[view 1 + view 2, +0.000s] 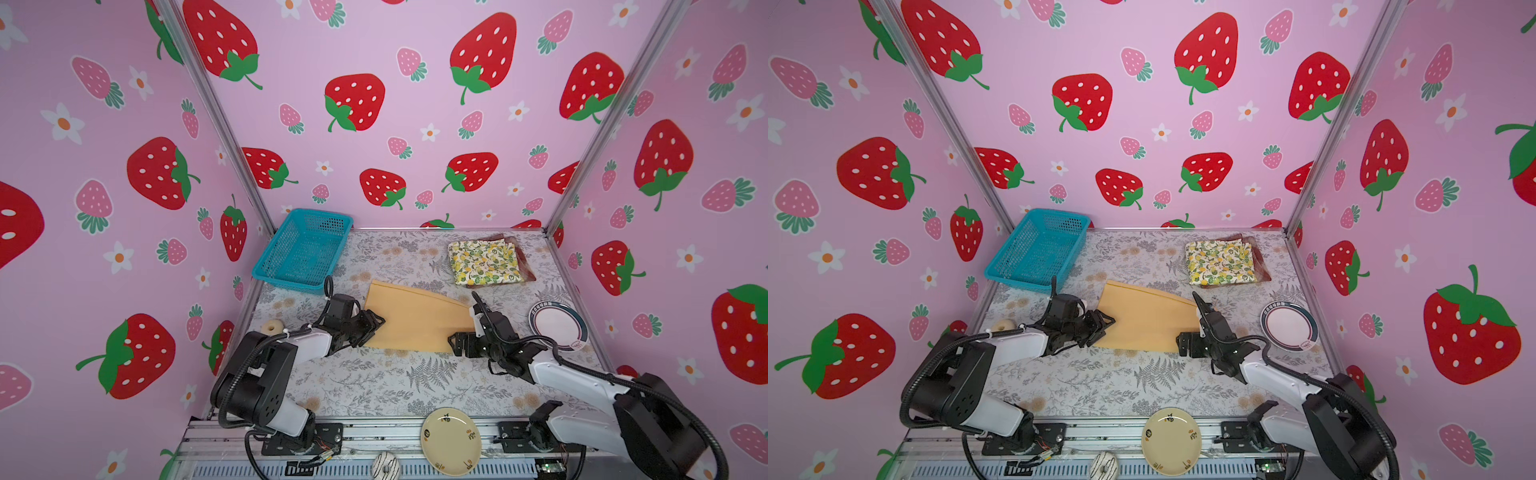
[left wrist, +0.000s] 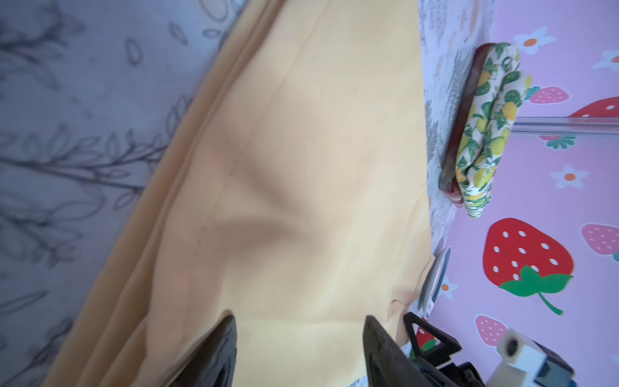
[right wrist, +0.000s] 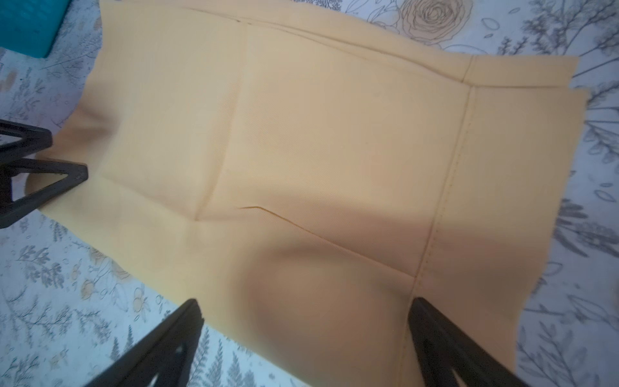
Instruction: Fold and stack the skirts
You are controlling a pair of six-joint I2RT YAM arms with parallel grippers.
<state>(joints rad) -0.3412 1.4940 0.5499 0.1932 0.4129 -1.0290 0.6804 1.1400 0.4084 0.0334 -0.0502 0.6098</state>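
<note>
The mustard-yellow skirt point(image 1: 415, 320) lies flat in the middle, ready to fold. Far right, the lemon skirt point(image 1: 484, 262) sits folded on the plaid skirt point(image 1: 524, 264), likely starting the stack. The left gripper point(image 1: 374, 330) and right gripper point(image 1: 461, 338) are open at its ends.

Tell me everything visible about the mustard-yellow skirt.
The mustard-yellow skirt is plain, smooth woven-looking cloth with stitched seams, shaped like a flared wedge. It lies flat, apparently folded in layers, mid-table on the floral tablecloth, apart from the lemon-print skirt. The left gripper and right gripper, both open, sit at its opposite edges; slight wrinkles show near each.
</note>
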